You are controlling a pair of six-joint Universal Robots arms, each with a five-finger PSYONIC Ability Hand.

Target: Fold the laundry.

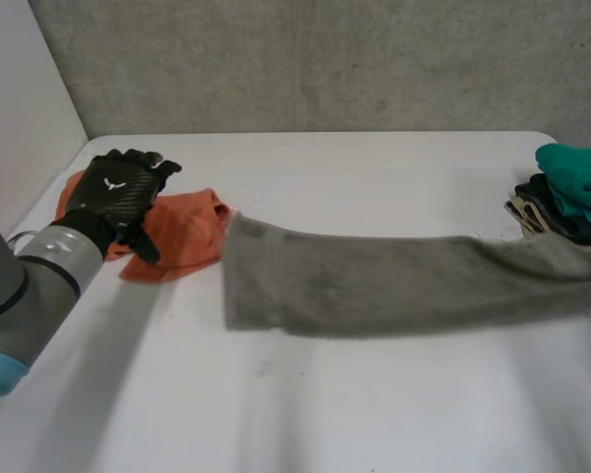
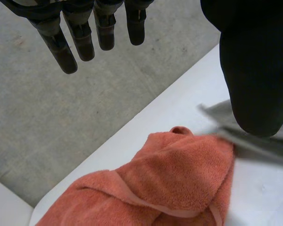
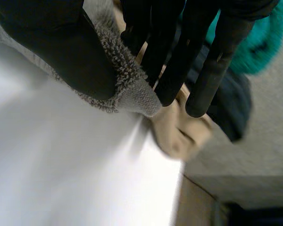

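Note:
An orange towel [image 1: 182,236] lies crumpled at the table's left, and my left hand [image 1: 113,192] is over its left part with fingers straight. In the left wrist view the orange towel [image 2: 170,183] sits below the open left hand [image 2: 80,37], fingers and thumb spread apart. A grey towel [image 1: 374,286] stretches from beside the orange one across to the right edge of the head view. In the right wrist view my right hand [image 3: 56,42] pinches an end of the grey towel [image 3: 132,89] between thumb and fingers.
A pile of laundry stands at the table's right: a teal cloth [image 1: 576,177] on dark pieces [image 1: 547,212], also seen past my right hand as the teal cloth [image 3: 259,47] and a beige one [image 3: 179,132]. The white table [image 1: 374,414] ends at a grey wall behind.

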